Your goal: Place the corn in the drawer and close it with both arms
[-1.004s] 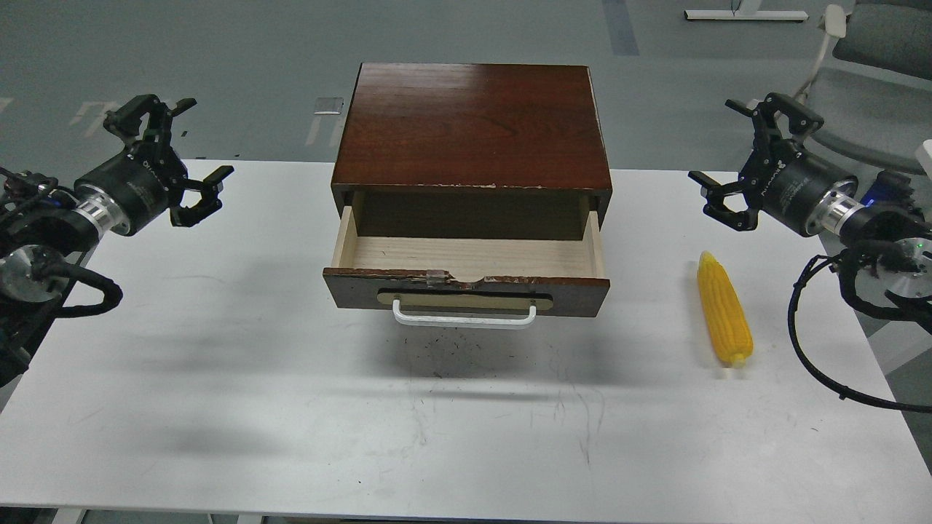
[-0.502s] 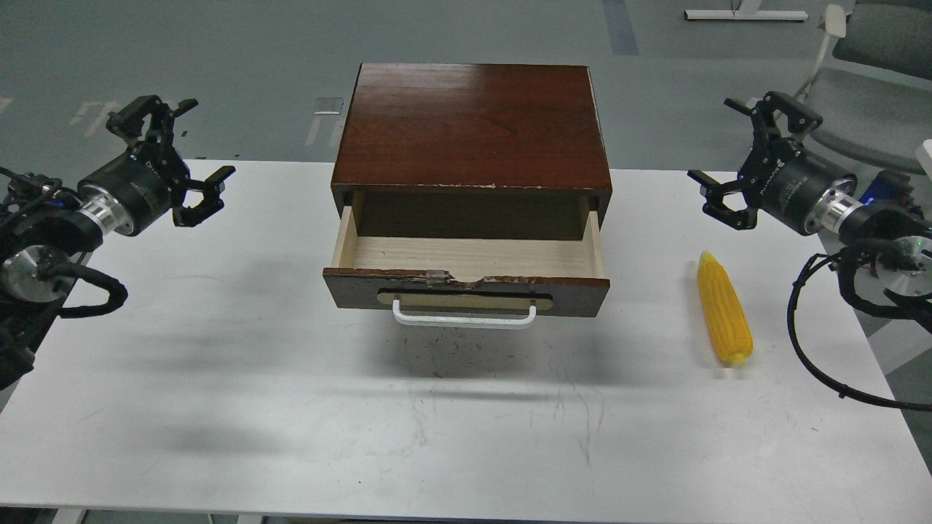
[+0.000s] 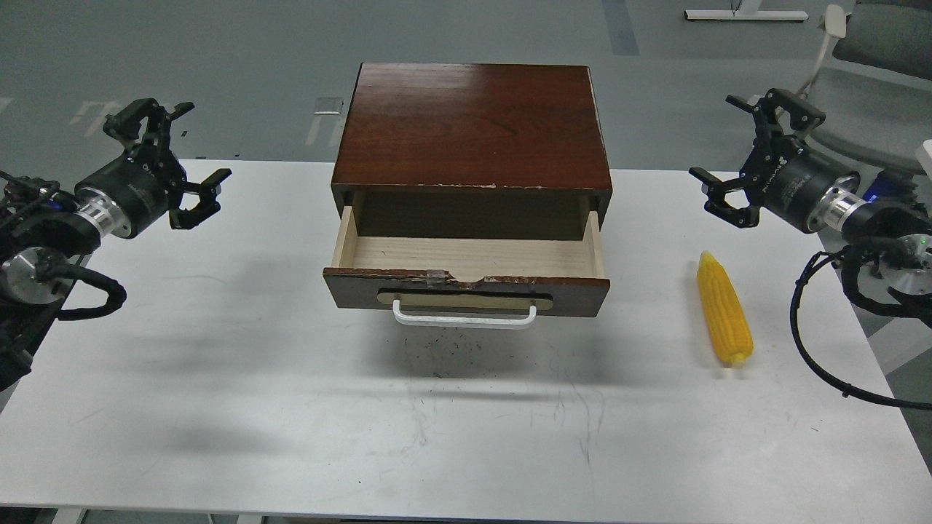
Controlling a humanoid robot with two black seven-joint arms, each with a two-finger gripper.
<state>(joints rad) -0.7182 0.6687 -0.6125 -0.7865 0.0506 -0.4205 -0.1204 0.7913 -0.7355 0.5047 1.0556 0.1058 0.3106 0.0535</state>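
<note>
Drawer (image 3: 466, 256) sits open mid-frame, corn (image 3: 724, 308) lying right of it on the tabletop (image 3: 218, 364); left gripper (image 3: 182, 153) and right gripper (image 3: 743, 153) hover at the edges, fingers spread, empty.

I see a white desk (image 3: 218, 407) filling the lower frame, scuffed with dark marks at center. Grey chair (image 3: 870, 44) at upper right. White floor base (image 3: 743, 14) at top right. Grey floor (image 3: 218, 58) behind.
</note>
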